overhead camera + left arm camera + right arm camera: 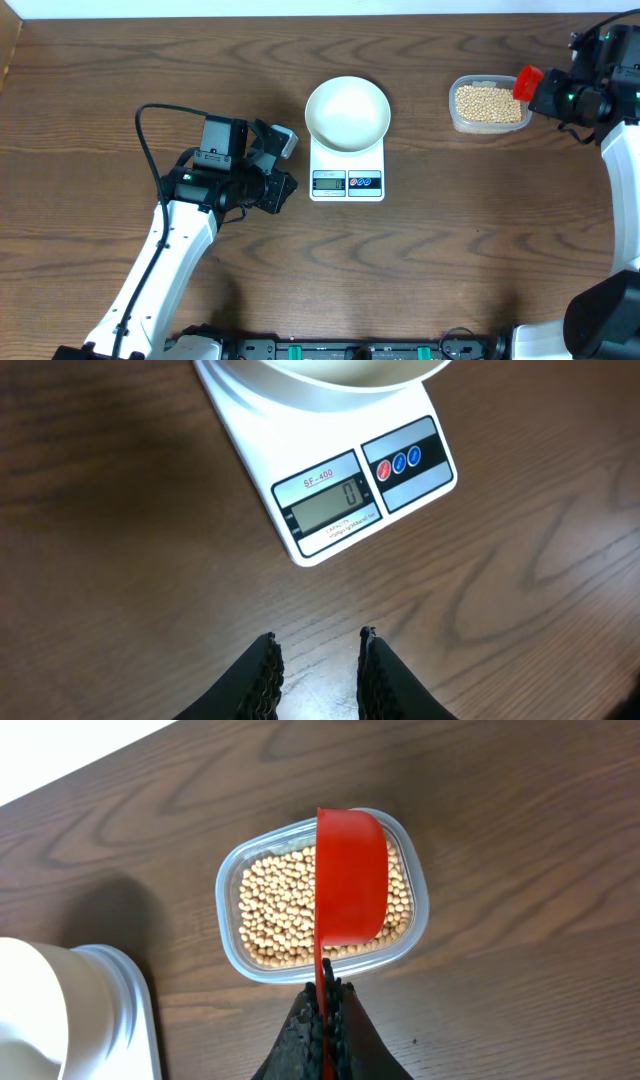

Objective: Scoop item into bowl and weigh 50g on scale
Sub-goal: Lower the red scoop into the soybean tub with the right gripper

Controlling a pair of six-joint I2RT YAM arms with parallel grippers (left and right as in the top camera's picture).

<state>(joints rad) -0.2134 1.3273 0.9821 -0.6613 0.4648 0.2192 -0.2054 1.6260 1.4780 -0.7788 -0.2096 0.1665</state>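
Observation:
The white bowl (347, 112) sits empty on the white scale (347, 175), whose display (325, 505) reads 0. The pale-tan beans (488, 103) fill a clear tub (225, 910) at the back right. My right gripper (328, 985) is shut on the handle of a red scoop (352, 870), which hangs over the beans (275, 910) turned on its side. In the overhead view the scoop (526, 83) is at the tub's right end. My left gripper (317, 645) stands open just left of the scale's front, with only bare table between its fingers.
The bowl's rim (330, 375) and the scale's red and blue buttons (398, 462) lie ahead of the left gripper. A black cable (150, 140) loops behind the left arm. The table's back edge runs close behind the tub.

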